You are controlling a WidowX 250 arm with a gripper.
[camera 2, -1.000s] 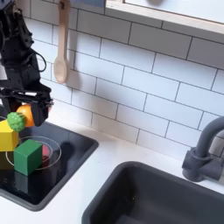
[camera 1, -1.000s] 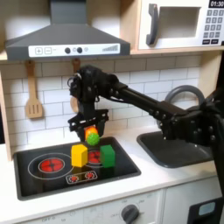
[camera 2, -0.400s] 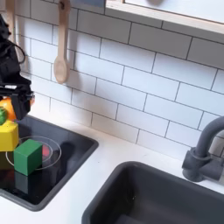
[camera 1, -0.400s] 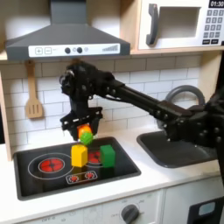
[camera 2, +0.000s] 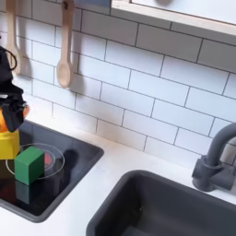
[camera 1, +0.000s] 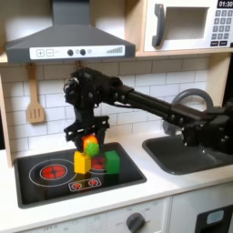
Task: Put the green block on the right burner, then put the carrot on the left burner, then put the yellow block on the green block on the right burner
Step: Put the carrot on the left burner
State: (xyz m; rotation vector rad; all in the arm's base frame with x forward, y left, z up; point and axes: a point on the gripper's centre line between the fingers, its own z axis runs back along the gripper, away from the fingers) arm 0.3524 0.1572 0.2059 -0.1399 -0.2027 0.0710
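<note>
My gripper (camera 1: 89, 136) is shut on the carrot (camera 1: 90, 146), whose green leafy end shows below the fingers, and holds it just above the yellow block (camera 1: 82, 163). The yellow block stands on the black hob between the two burners. A green block (camera 1: 111, 161) rests on the right burner (camera 1: 102, 171). The left burner (camera 1: 52, 170) is bare. At the second exterior view's left edge the gripper (camera 2: 7, 112) and a bit of orange carrot (camera 2: 3, 121) hang over the yellow block (camera 2: 7, 143), with the green block (camera 2: 29, 164) on the ringed burner (camera 2: 53, 159).
A wooden spatula (camera 1: 35, 100) and a wooden spoon (camera 2: 63, 55) hang on the tiled wall. The sink (camera 1: 187, 162) and its faucet (camera 2: 217, 152) lie at the first exterior view's right. A range hood (camera 1: 68, 36) and a microwave (camera 1: 187, 23) sit overhead.
The gripper has carried the carrot toward the first exterior view's left. The blocks have not moved.
</note>
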